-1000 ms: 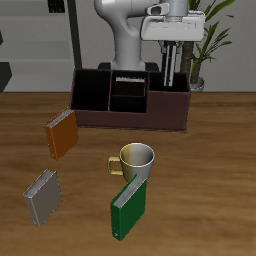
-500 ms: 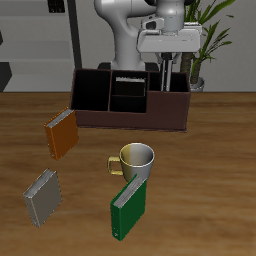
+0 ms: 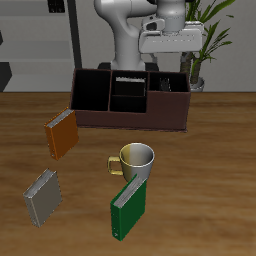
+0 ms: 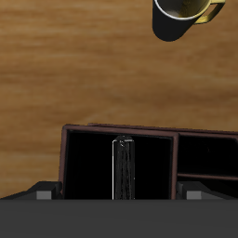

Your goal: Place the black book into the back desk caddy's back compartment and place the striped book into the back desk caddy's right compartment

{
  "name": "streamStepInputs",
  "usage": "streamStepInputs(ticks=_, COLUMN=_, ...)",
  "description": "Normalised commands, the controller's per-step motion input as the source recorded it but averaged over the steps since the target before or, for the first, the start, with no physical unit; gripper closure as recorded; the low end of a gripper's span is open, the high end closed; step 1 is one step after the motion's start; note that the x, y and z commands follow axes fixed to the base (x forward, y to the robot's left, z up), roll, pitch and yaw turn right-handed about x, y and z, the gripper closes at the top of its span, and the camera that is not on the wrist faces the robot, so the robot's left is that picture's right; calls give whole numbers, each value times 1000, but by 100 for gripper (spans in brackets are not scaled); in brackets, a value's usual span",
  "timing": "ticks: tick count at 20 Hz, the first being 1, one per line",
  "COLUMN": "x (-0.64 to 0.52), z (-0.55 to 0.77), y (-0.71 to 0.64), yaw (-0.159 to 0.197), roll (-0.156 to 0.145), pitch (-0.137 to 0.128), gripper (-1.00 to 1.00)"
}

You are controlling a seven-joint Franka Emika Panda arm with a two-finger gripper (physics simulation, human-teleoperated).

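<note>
Striped book (image 4: 123, 169) beneath gripper (image 3: 168, 62)

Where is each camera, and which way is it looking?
Exterior view: high in front of the table, facing the robot; it shows the white arm and its gripper raised above the long dark brown wooden caddy.
Wrist view: on the gripper, looking straight down into that caddy; the gripper's grey underside and two open fingers show.
Both show the caddy and the yellow-lined mug.

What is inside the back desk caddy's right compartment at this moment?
In the back desk caddy, the right compartment holds the striped book, standing upright on edge. Its cover is hidden; only the thin top edge shows.
</note>
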Motion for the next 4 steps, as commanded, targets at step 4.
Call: streamStepInputs(ticks=4, x=48, z=127, y=-86, yaw=8, roll=-9, pitch=-38, gripper=-100)
